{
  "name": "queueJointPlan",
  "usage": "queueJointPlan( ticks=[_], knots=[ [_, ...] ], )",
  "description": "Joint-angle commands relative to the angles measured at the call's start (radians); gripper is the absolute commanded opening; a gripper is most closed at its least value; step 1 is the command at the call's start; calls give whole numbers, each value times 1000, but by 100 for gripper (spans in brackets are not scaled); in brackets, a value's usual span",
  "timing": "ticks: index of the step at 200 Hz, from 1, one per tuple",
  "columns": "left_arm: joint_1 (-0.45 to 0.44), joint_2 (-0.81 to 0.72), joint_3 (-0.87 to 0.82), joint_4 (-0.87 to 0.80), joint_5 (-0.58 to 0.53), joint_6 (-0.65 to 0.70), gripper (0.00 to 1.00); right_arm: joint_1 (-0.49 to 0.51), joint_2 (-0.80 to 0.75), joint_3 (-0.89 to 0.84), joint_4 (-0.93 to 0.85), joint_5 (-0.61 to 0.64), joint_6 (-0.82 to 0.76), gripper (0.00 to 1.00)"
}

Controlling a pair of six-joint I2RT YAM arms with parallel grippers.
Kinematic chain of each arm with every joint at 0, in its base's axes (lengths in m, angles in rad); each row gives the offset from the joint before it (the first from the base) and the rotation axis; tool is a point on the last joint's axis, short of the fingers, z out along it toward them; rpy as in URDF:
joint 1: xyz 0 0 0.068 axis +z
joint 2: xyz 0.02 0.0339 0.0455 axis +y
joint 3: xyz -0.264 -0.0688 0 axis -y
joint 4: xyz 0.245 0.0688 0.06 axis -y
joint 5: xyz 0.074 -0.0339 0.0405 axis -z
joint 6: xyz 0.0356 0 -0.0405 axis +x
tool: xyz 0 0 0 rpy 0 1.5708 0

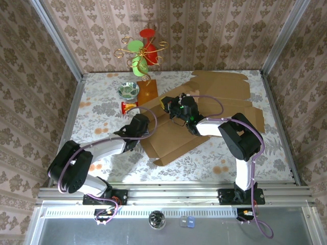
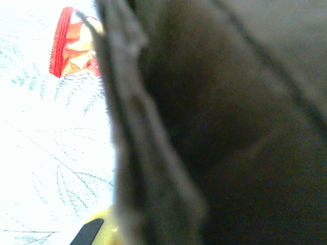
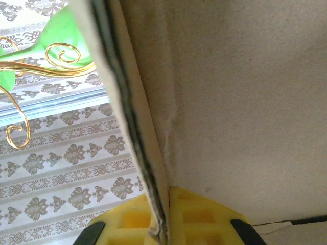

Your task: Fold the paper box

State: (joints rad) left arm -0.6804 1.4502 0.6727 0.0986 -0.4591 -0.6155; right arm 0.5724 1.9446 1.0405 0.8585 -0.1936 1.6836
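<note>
Brown cardboard box (image 1: 204, 109) (unfolded), mid-table

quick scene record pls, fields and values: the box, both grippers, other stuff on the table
paper box: brown cardboard, unfolded, spread over the table's middle and right
right gripper: yellow fingers pinch a box flap edge
left gripper: at the box's left edge, cardboard close against its camera; grip unclear
red packet: on the table left of the box
glass bowl: just behind the packet
gold stand: far edge, green and red pieces
</note>
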Motion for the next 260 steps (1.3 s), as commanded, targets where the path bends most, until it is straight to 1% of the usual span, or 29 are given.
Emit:
queueJointPlan(
  ticks=[1,18,70,111,118,133,137,144,154,166,179,199,218,260],
  knots=[
    [-13,21,41,-6,-5,-27,0,37,12,-18,-29,-66,26,0],
    [-13,21,44,-5,-11,-28,0,37,8,-17,-30,-63,31,0],
    [-12,42,53,40,22,12,0,38,3,-17,-43,-52,44,0],
    [-9,44,91,-9,12,43,0,35,-23,-22,-78,-39,32,0],
    [-8,39,89,-13,10,47,0,31,-30,-20,-90,-38,26,4],
    [1,22,82,-19,14,52,0,21,-53,-13,-123,-38,4,17],
    [4,16,79,-20,16,56,0,18,-61,-10,-135,-38,-4,22],
    [9,7,75,-19,23,61,0,11,-78,-3,-160,-38,-20,33],
    [20,-8,67,-19,38,70,0,1,-108,7,-208,-38,-43,46],
    [37,-27,60,-20,61,83,0,-12,-151,28,-285,-38,-84,56],
    [52,-49,55,-17,94,109,0,-32,-199,52,-375,-38,-131,64],
    [77,-84,57,-29,155,146,0,-72,-268,86,-512,-45,-193,71],
    [110,-102,63,-48,225,164,0,-116,-331,104,-620,-61,-229,73],
    [171,-116,78,-61,361,173,0,-236,-446,65,-707,-107,-272,75]
  ],
)
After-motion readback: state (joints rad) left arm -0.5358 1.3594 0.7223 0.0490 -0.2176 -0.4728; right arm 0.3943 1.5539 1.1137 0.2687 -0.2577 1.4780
